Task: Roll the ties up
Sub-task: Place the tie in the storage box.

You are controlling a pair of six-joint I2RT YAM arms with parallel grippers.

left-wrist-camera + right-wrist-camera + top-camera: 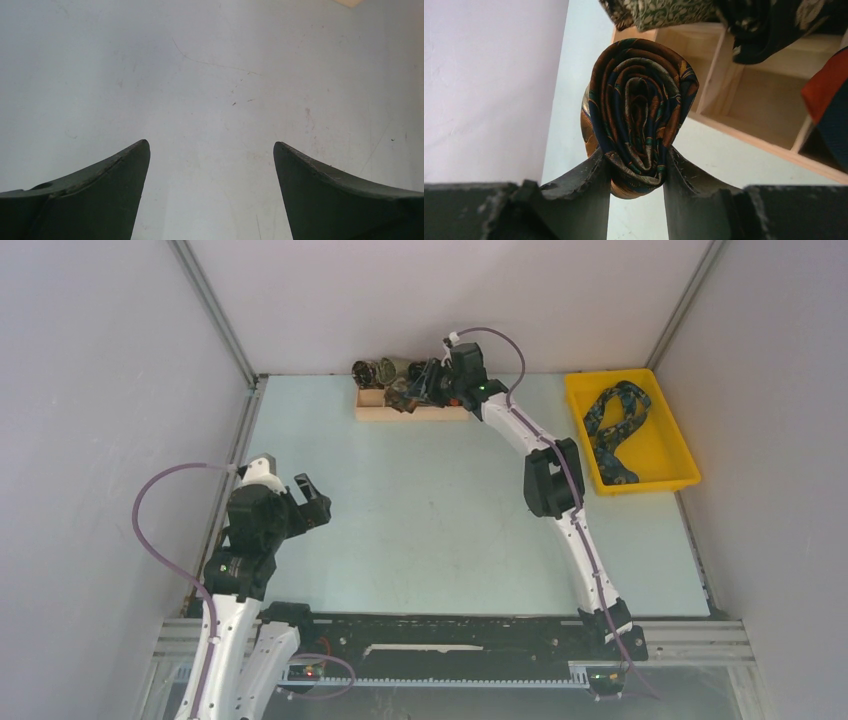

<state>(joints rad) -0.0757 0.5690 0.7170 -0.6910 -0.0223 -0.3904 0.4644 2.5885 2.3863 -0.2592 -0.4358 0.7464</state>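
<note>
Right wrist view is showing what the top view is not. The right gripper [638, 162] is pinching a rolled tie [636, 105], a brown-orange-navy spiral. Its lower end is being squeezed between the fingers [591, 175], with the jaws narrowed to the roll's width. The roll is sitting in front of the left end of the wooden box [749, 107]; can't tell if it's touching.

The same view is catching three more ties at the box:
- green-patterned tie [664, 12] at the top
- dark tie [769, 25] upper right
- red-orange tie [826, 90] at the right edge

Top view is blurring the gripper's load into a dark clump at top centre. It is showing a pair of rolls [392, 368] at the box's left end. It is also showing one navy tie [612, 430] lying unrolled in the yellow bin [672, 455], upper right. One box, one bin.

Left gripper [312, 495] is sitting lower left, well apart from the box. Left wrist view is showing its fingers [100, 195] spread wide, with the table [210, 75] showing between them.
</note>
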